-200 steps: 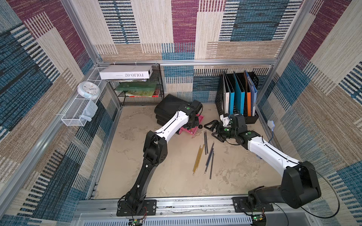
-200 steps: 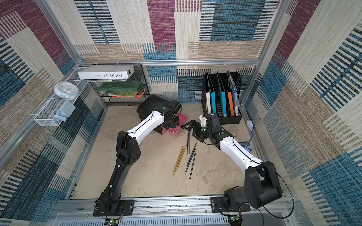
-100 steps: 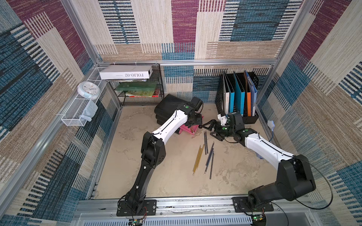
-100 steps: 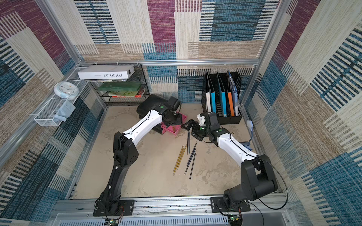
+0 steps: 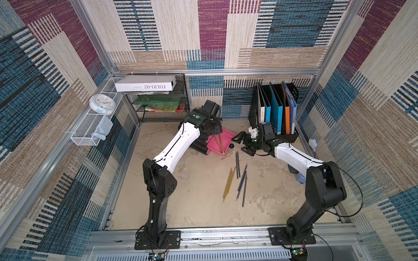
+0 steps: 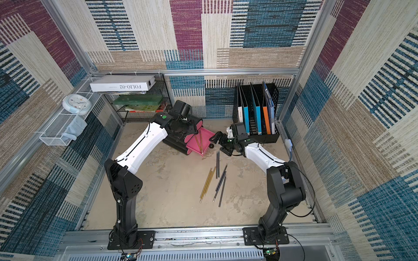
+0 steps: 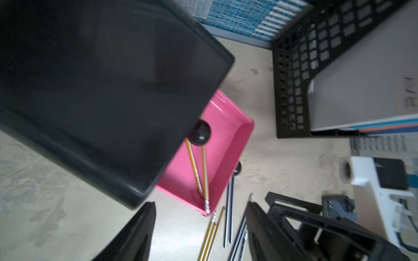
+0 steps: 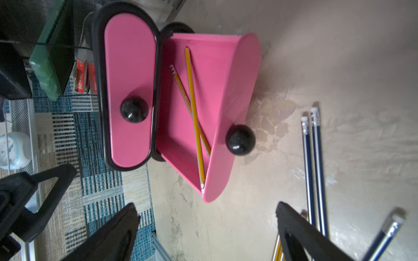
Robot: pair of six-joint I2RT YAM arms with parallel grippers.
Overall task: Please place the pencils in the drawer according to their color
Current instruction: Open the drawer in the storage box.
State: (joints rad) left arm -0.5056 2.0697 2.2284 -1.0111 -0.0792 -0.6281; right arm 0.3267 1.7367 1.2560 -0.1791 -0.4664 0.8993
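2 thin yellow pencils [image 8: 193, 101] lay in open pink plastic drawer [image 8: 235, 79]; loose yellow pencils [image 5: 228, 184], navy pencils [image 5: 237, 165] on beige tabletop [image 5: 192, 192]. Left gripper [image 7: 201, 205], right gripper [image 8: 207, 204]: fingers stood apart, empty. Likely light, stiff, roll-prone; you'd pinch mid-shaft.

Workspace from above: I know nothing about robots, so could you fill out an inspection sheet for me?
Surface: beige table, blotchy stains.
Job's things: two yellow pencils lie crossed in the open pink drawer; loose yellow pencils and dark pencils lie on the table.
Clutter: folder rack, white box, clock.
Claws: left claw open, empty, above the drawer; right claw open, empty, beside it.
Cables: black cable loops off the right arm.
Surroundings: patterned fabric walls, metal frame.
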